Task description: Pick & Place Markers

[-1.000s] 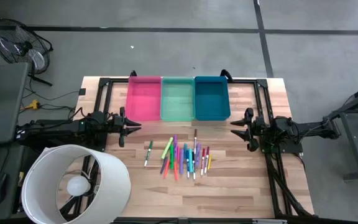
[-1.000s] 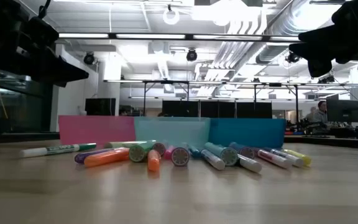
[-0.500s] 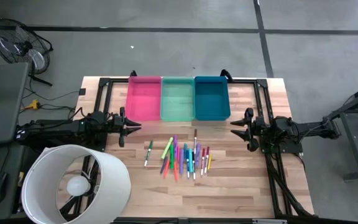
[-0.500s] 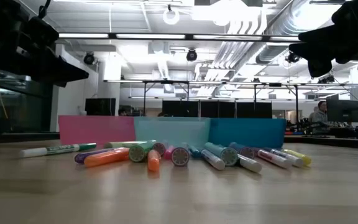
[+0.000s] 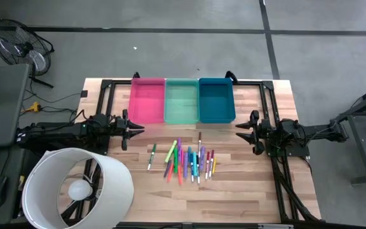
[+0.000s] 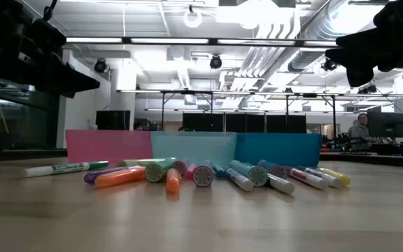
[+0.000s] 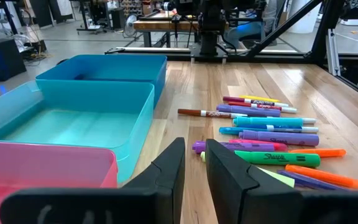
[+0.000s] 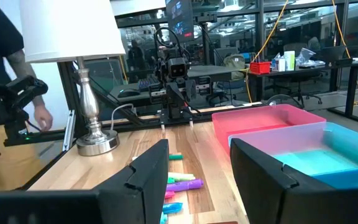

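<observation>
Several markers [image 5: 186,160] in mixed colours lie flat on the wooden table in a loose row at its middle, and they show in the low view [image 6: 187,175] too. One green-capped marker [image 5: 152,156] lies a little apart on the left. My left gripper [image 5: 135,129] hovers at the table's left side, level, its fingers [image 7: 195,146] a narrow gap apart with nothing between them. My right gripper [image 5: 239,130] hovers at the right side, level, open wider [image 8: 199,146] and empty. Both point toward the table's middle, well clear of the markers.
Three bins stand side by side at the far edge: pink [image 5: 147,100], green [image 5: 181,100], blue [image 5: 216,100]. A lamp with a white shade [image 5: 75,187] stands at the near left corner. Black frame rails [image 5: 108,95] run along both sides. A person [image 8: 5,74] stands beyond the table.
</observation>
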Action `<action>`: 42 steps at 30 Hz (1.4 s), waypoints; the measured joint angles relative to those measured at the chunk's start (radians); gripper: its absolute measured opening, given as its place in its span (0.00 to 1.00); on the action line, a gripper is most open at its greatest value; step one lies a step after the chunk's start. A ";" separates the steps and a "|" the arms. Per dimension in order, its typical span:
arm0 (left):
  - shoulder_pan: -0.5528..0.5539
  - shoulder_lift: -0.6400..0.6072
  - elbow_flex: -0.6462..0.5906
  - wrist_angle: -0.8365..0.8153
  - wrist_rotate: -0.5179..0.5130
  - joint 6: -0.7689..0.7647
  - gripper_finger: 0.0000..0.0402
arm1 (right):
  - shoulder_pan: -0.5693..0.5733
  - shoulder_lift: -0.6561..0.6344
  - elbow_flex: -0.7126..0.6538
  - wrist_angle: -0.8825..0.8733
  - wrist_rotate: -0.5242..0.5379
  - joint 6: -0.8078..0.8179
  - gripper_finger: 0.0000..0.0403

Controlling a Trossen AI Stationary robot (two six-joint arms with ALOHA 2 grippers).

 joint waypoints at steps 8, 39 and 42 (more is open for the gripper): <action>0.000 0.000 0.000 0.000 0.000 0.000 0.15 | 0.000 0.000 0.000 0.000 0.000 0.000 0.40; 0.000 0.000 0.000 0.000 0.000 0.000 0.15 | 0.000 0.000 0.000 0.000 0.000 0.000 0.40; 0.000 0.000 0.000 0.000 0.000 0.000 0.15 | 0.000 0.000 0.000 0.000 0.000 -0.019 0.40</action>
